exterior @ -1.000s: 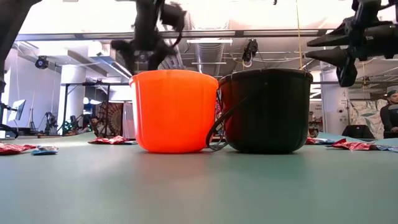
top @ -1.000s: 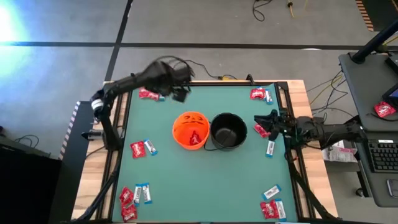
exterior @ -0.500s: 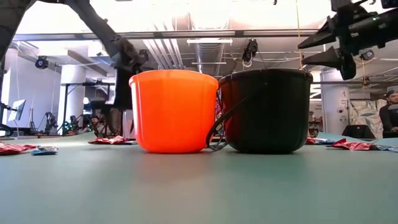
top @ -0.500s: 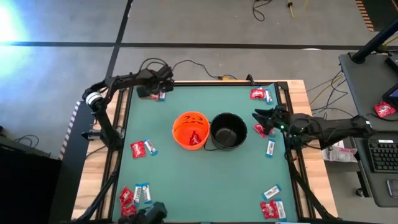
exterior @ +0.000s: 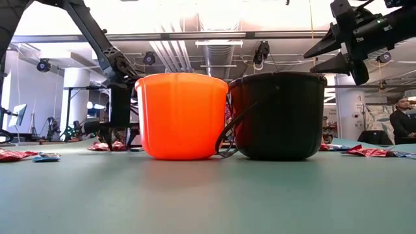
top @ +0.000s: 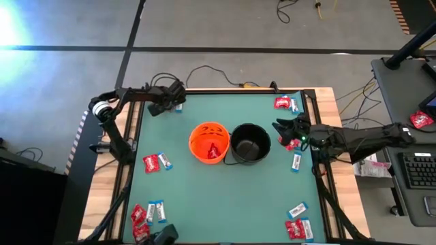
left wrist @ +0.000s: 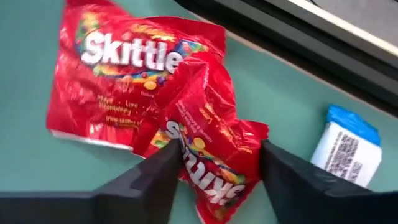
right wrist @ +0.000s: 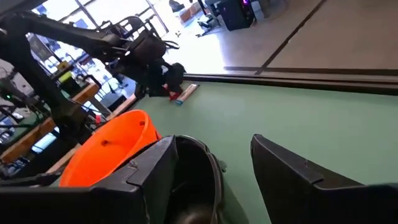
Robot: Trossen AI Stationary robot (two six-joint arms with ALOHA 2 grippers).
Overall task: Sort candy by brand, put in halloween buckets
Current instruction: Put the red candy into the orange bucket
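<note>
Left wrist view — left gripper (left wrist: 217, 158), fingers spread, straddles crinkly red Skittles packets (left wrist: 149, 106) on the green desk (left wrist: 37, 180); right gripper (top: 283, 128) hangs released beside the black bucket (top: 249, 143).

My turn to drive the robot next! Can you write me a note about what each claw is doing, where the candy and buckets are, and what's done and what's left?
Left gripper: open, down at the table's far left corner, fingers either side of a red packet; nothing gripped yet.
Right gripper: open, empty, in the air right of the black bucket.
Buckets: orange bucket and the black one side by side mid-table.
Done: at least one red packet in the orange bucket; no candy visible in the black one.
Left: red packets and white-and-blue bars near all four corners and both side edges.
</note>
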